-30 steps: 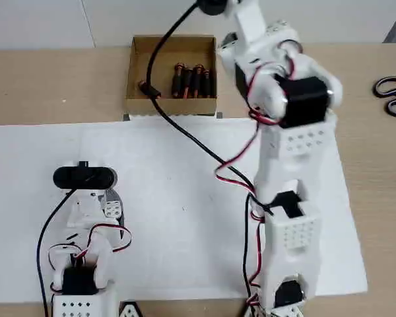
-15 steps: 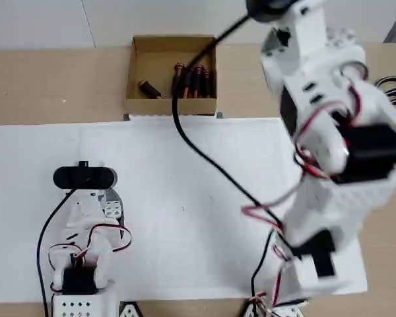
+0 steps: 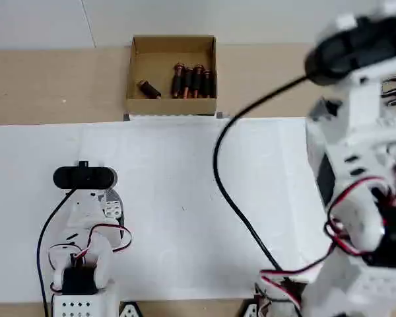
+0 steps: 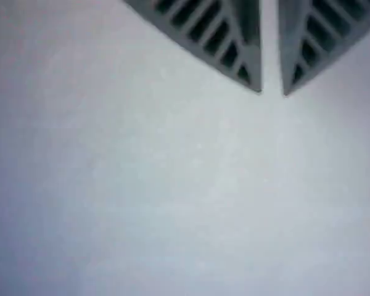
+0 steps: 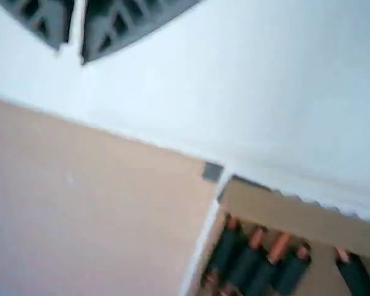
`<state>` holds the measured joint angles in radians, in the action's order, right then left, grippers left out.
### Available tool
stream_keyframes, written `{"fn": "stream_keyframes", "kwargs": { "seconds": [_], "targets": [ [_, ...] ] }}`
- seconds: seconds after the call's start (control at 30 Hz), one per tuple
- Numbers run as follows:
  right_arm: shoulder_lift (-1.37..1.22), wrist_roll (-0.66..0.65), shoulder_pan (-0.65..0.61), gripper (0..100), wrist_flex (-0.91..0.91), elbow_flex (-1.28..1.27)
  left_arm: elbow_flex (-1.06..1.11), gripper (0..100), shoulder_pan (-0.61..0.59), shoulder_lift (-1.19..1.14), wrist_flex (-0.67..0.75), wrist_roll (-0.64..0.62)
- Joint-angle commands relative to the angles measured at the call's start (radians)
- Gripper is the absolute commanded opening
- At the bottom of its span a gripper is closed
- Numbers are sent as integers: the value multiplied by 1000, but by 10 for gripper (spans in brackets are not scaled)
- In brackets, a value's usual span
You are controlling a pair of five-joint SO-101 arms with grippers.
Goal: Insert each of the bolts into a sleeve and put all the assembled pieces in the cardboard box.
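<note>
The cardboard box [image 3: 171, 105], holding assembled pieces [image 3: 193, 80], sits near the desk's [image 3: 53, 79] far edge, just beyond the white sheet [image 3: 185, 198], over which the left gripper [image 4: 270, 86] and right gripper [image 5: 77, 46] hang, fingers together, empty.

So the right arm [image 3: 356, 198] swings away from over the cardboard box [image 3: 173, 76], out to the right and back toward its base, and its black cable [image 3: 231, 191] drags along with it.

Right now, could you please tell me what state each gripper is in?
Left gripper: closed, holding nothing.
Right gripper: closed, holding nothing.
</note>
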<state>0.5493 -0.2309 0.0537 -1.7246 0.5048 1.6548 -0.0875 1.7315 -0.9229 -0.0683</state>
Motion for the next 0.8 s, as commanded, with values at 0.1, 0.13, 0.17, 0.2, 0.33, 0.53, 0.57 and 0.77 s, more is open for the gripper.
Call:
{"fn": "stream_keyframes", "kwargs": {
  "seconds": [0.1, 0.13, 0.17, 0.2, 0.33, 0.53, 0.57, 0.77],
  "targets": [
    [205, 106, 74, 4, 8, -362, -4, 7, 0, 9, 26, 2],
    [237, 117, 79, 4, 22, -427, -4, 7, 0, 9, 26, 2],
    [274, 124, 79, 4, 41, -493, -4, 7, 0, 9, 26, 2],
    [314, 126, 79, 4, 62, -560, -4, 7, 0, 9, 26, 2],
    [496, 121, 79, 4, 194, -850, -4, 7, 0, 9, 26, 2],
    [776, 117, 76, 4, 354, -1246, -4, 7, 0, 9, 26, 2],
    [816, 117, 76, 4, 367, -1307, -4, 7, 0, 9, 26, 2],
    [1047, 124, 77, 4, 435, -1631, -4, 7, 0, 9, 26, 2]
  ]
}}
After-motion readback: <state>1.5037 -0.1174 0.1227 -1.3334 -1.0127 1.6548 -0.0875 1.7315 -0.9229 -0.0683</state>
